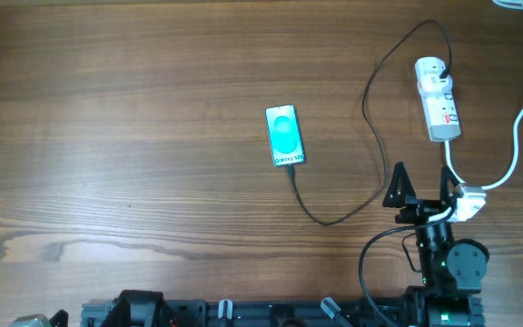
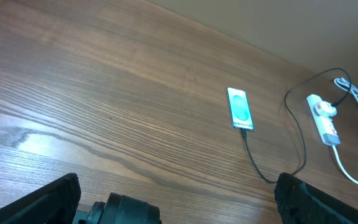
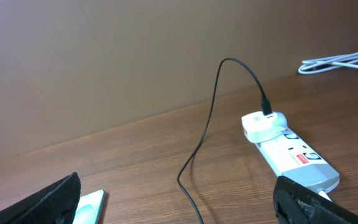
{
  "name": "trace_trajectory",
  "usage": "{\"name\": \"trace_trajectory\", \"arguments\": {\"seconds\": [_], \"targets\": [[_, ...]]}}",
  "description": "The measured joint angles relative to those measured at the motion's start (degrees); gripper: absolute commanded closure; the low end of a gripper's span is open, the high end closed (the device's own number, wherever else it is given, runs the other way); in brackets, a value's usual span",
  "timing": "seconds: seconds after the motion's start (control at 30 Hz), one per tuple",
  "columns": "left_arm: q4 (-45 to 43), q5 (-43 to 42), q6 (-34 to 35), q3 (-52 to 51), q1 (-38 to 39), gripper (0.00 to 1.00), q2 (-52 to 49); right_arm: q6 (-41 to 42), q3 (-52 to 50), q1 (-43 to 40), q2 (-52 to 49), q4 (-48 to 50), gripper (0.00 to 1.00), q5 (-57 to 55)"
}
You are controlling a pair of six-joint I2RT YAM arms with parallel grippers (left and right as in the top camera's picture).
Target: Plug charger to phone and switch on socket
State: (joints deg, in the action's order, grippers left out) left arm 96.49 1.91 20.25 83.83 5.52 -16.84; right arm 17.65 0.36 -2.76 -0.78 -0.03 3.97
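Observation:
The phone (image 1: 284, 136) lies flat mid-table with its cyan screen up; it also shows in the left wrist view (image 2: 239, 109) and at the lower left of the right wrist view (image 3: 89, 205). The thin black charger cable (image 1: 370, 118) runs from the phone's near edge in a loop to a white adapter on the far end of the white socket strip (image 1: 438, 100), which the right wrist view shows too (image 3: 291, 149). My right gripper (image 1: 422, 189) is open and empty, just in front of the socket's near end. My left gripper (image 2: 179, 202) is open and empty, far from the phone.
A thick white cord (image 1: 516, 136) runs from the socket's near end out to the far right corner. The table is bare brown wood. The arm bases line the front edge.

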Motion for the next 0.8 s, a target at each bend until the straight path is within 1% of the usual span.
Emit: {"name": "trace_trajectory", "arguments": {"seconds": [0.27,0.37,0.47,0.57,0.67,0.77,0.8], "targets": [[-1.16,0.42,0.02,-0.02,0.0,0.0,0.0,0.0,0.0,0.0,0.0,0.0,0.0,0.0],[-11.23,0.44,0.0,-2.21,0.5,0.0,0.11,0.0,0.0,0.0,0.0,0.0,0.0,0.0],[-20.26,0.15,0.0,-7.76,1.09,0.0,0.24,0.0,0.0,0.0,0.0,-0.02,0.01,0.0],[-29.35,-1.42,-0.04,-16.33,0.72,0.0,0.33,0.0,0.0,0.0,0.0,-0.02,0.0,0.0],[-37.57,-4.83,-0.13,-27.15,-0.83,0.0,0.39,0.0,0.0,0.0,0.0,-0.02,0.0,0.0],[-46.99,-8.61,-3.3,-38.82,-1.42,0.0,2.27,0.0,0.0,0.0,0.0,0.0,0.0,0.0],[-48.85,-9.29,-4.22,-41.59,-1.46,0.0,3.41,0.0,0.0,0.0,0.0,-0.02,0.0,0.0]]}}
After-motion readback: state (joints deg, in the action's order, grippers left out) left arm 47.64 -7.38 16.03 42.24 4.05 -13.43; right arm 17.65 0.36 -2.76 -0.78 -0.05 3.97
